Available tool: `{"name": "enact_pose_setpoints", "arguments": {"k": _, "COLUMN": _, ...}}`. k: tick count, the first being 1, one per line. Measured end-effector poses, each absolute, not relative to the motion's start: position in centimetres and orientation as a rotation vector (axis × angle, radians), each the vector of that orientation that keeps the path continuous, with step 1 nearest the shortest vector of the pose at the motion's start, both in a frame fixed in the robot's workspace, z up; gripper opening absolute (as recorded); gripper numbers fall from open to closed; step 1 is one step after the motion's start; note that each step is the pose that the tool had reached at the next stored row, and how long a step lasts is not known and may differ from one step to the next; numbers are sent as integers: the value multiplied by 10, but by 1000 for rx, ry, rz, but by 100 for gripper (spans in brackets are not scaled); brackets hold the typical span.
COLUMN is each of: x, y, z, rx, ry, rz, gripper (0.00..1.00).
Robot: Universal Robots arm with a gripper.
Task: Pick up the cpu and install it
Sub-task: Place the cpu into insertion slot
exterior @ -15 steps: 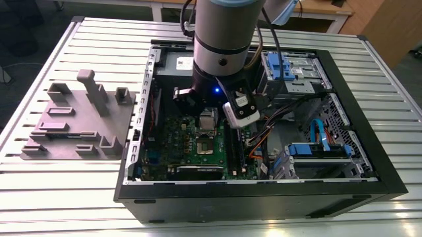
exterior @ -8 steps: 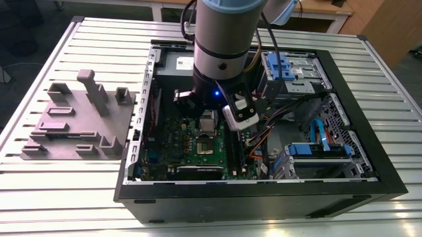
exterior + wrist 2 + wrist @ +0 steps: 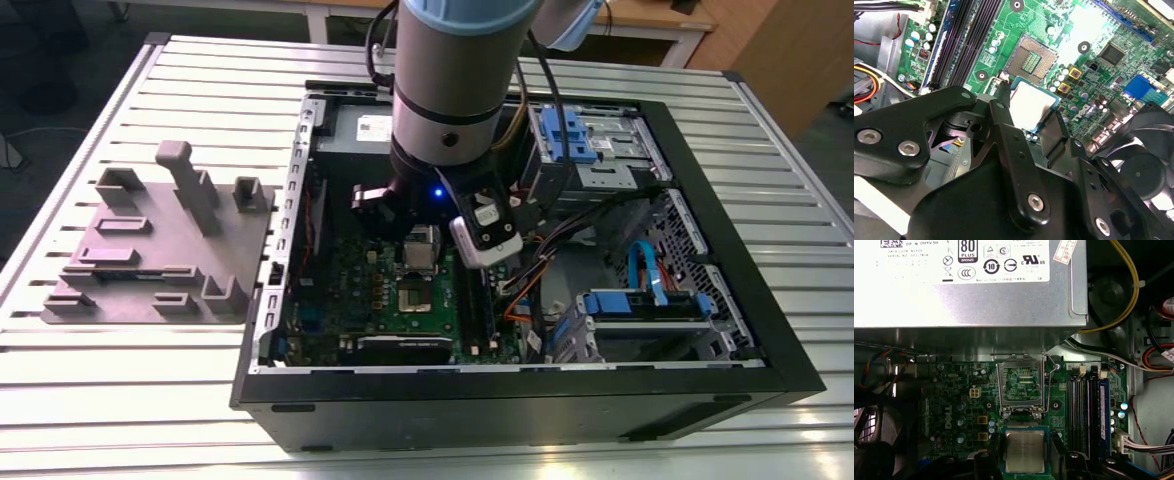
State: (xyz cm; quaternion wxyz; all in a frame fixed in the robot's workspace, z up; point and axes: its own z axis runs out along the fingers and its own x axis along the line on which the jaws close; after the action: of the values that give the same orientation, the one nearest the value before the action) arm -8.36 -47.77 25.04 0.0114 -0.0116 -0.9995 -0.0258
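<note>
Claw (image 3: 1029,112): pinching the cpu by two opposite edges, one black finger on either side (fingers (image 3: 1004,120) snug against it, no gap to be seen)
Cpu (image 3: 1025,451): flat between the fingers, silver top facing up and level with the board; holding it by the edges likely keeps its underside clear for seating
Socket (image 3: 1023,382): beneath the chip, which is held above it; its contacts lie uncovered and nothing sits in it, so it looks ready to receive
Motherboard (image 3: 999,22): green, lying flat at the bottom of the case, with memory slots (image 3: 1081,410) alongside the socket
Power supply (image 3: 969,290): grey box past the socket, against the case wall
Computer case (image 3: 534,400): black tower laid on its side with the panel off, probably so the arm can reach straight down
Fixture plate (image 3: 160,250): grey, on the exterior view's left, well apart from the chip
Counter (image 3: 134,400): pale slatted metal carrying both case and plate
Room: wooden furniture (image 3: 767,50) beyond the far edge
</note>
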Motion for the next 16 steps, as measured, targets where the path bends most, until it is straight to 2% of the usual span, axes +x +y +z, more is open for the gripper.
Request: {"name": "enact_pose_setpoints", "arguments": {"k": 16, "x": -84, "y": -478, "z": 241, "rx": -36, "ry": -3117, "rz": -80, "gripper": 47}}
